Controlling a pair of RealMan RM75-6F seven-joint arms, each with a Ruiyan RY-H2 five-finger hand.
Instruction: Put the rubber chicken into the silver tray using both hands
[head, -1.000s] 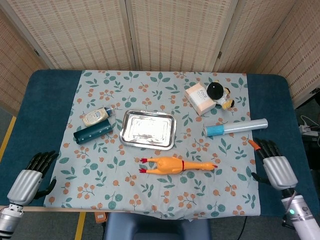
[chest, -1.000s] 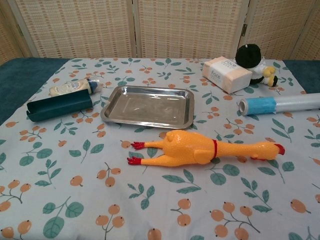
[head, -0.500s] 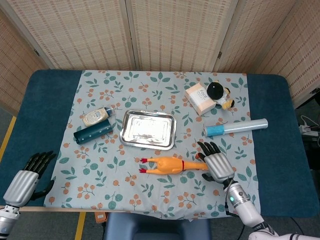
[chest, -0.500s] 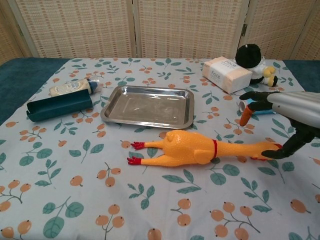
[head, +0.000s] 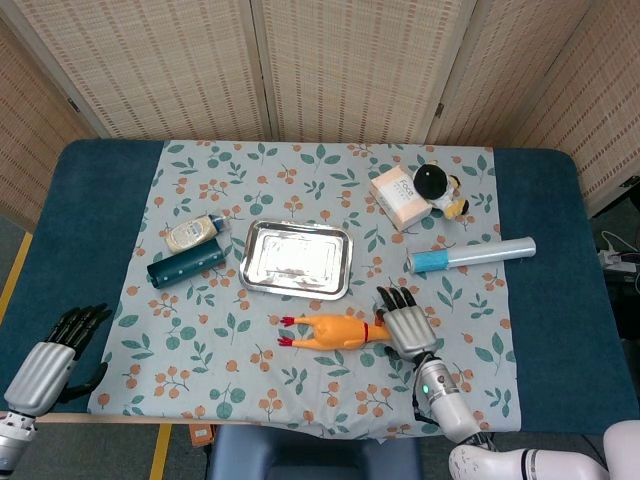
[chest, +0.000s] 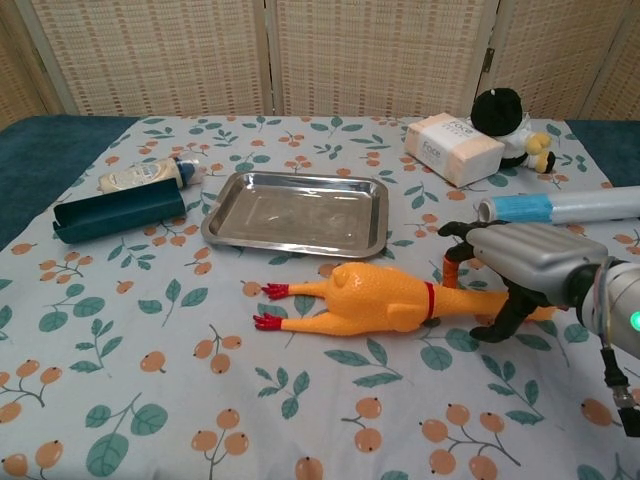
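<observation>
Since half a second ago, my right hand (head: 404, 327) has slid toward 9 o'clock and now sits over the neck and head end of the rubber chicken (head: 330, 331).

Item, right hand: fingers (chest: 456, 262) spread and arched over the neck, thumb planted on the cloth at the near side; whether they actually grip the chicken I cannot tell.

Item, left hand (head: 48, 358): at the desk's (head: 85, 215) near edge, toward 7 o'clock, fingers extended and apart, holding nothing.

Item, rubber chicken: lying on its side on the floral cloth (head: 200, 340), red feet pointing to 9 o'clock, just beside the tray at its 6 o'clock side, not touching it.

Item, silver tray (head: 259, 277): flat, mid-cloth.

Item, teal case (head: 186, 266) and cream tube (head: 192, 232): at 9 o'clock of the tray.

Item, white box (head: 397, 198) with black plush toy (head: 440, 186) beside it: at 1 o'clock.

Item, blue-and-clear roll (head: 471, 255): at 3 o'clock of the tray.
</observation>
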